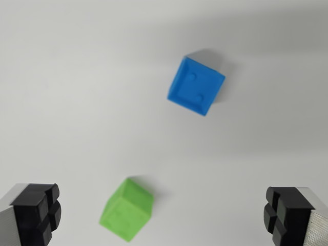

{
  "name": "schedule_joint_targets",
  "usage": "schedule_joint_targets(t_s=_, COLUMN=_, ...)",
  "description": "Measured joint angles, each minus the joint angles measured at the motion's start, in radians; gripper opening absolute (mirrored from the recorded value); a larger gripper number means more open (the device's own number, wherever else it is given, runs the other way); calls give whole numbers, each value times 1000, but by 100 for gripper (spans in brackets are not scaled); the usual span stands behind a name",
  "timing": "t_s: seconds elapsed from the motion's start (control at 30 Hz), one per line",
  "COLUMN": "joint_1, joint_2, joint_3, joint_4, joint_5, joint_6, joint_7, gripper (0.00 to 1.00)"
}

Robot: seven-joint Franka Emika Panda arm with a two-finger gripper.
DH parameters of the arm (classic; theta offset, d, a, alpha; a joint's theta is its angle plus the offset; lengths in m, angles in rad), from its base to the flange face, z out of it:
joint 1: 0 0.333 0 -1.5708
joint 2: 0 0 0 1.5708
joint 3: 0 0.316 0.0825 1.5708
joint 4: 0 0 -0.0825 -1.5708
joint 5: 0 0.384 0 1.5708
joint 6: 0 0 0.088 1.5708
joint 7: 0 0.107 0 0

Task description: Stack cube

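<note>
You are looking at a task that has not really started: the small green plastic cube [127, 209] and the small blue plastic cube [196, 85] both sit on the plain white matte tabletop [72, 92], well apart from one another, and neither is on top of the other. Everything is left for you: pick one cube, carry it, set it on the other.

Your gripper [163, 215] is spread wide and has hold of nothing; one black ribbed fingertip [38, 207] shows at the wrist view's lower left and the other at the lower right, each backed by a grey metal finger. The green cube lies between them, nearer the wrist view's left finger, touching neither. The blue cube sits further up the frame, toward the wrist view's right of centre.

Both cubes look like hard moulded plastic with smooth faces and fairly crisp edges; the blue one shows shallow recessed marks on its upper face, and the green one seems to have a similar faint recess. Each sits rotated relative to the fingers. The picture is slightly blurred, so finer surface detail cannot be made out.
</note>
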Motion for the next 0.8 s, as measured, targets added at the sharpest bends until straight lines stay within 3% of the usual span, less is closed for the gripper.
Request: schedule_joint_targets(t_s=0.8, joint_1=0, joint_2=132, joint_3=-21, joint_4=-38, joint_5=0, joint_6=165, joint_7=193, gripper=100)
